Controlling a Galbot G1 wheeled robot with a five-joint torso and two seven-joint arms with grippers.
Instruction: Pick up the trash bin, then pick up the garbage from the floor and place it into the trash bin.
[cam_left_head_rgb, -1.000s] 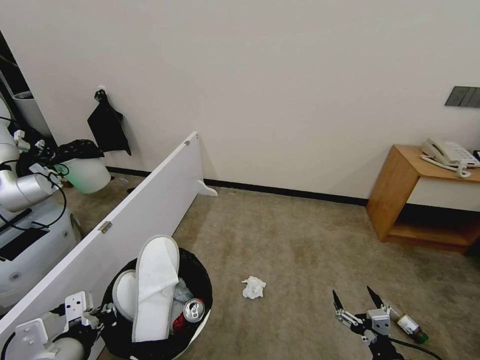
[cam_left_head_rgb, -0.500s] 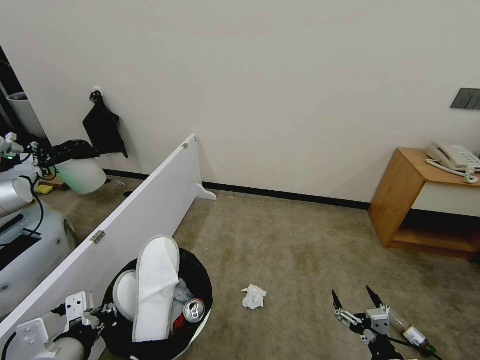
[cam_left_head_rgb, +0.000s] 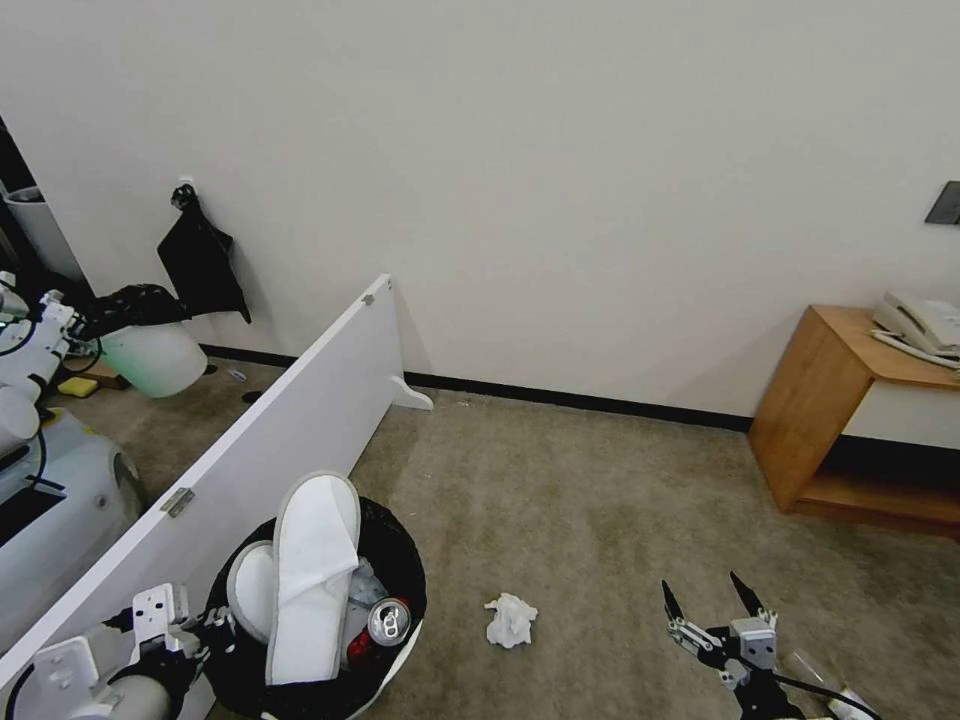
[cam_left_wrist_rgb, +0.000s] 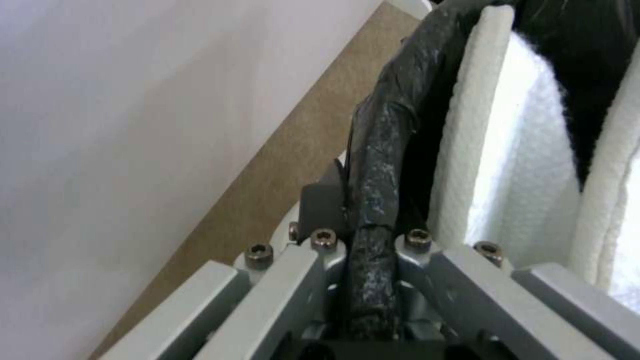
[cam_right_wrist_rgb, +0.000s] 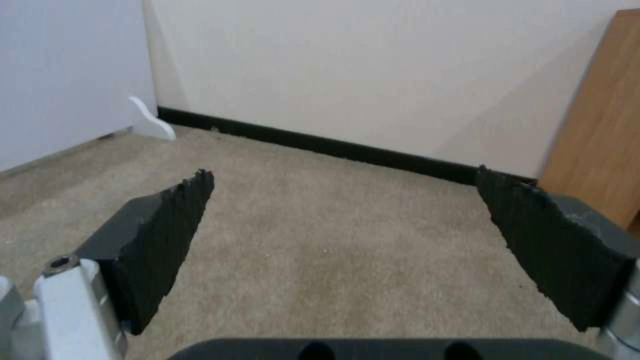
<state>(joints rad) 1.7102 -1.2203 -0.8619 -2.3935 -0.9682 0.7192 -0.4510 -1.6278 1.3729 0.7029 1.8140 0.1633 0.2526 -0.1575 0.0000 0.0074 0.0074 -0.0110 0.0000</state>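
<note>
The trash bin (cam_left_head_rgb: 408, 585), white with a black bag over its rim, hangs at the lower left of the head view. It holds two white slippers (cam_left_head_rgb: 310, 570), a red can (cam_left_head_rgb: 385, 622) and other litter. My left gripper (cam_left_head_rgb: 205, 630) is shut on the bin's near rim; the left wrist view shows the left gripper (cam_left_wrist_rgb: 370, 235) clamping the black-bagged rim (cam_left_wrist_rgb: 387, 130) beside a slipper (cam_left_wrist_rgb: 513, 165). A crumpled white tissue (cam_left_head_rgb: 510, 620) lies on the carpet. My right gripper (cam_left_head_rgb: 705, 600) hovers open to the tissue's right. The right gripper (cam_right_wrist_rgb: 347, 200) has only carpet between its fingers. A clear bottle (cam_left_head_rgb: 815, 672) lies by it at the frame edge.
A long white panel (cam_left_head_rgb: 280, 440) runs from the bin back to the wall. A wooden side table (cam_left_head_rgb: 830, 400) with a phone (cam_left_head_rgb: 920, 325) stands at the right. A black bag (cam_left_head_rgb: 200, 260) hangs on the wall. Open carpet lies between panel and table.
The whole picture has shifted, so I have driven forward: the side table and the bottle have slid toward the right edge. Both grippers hold the same pose.
</note>
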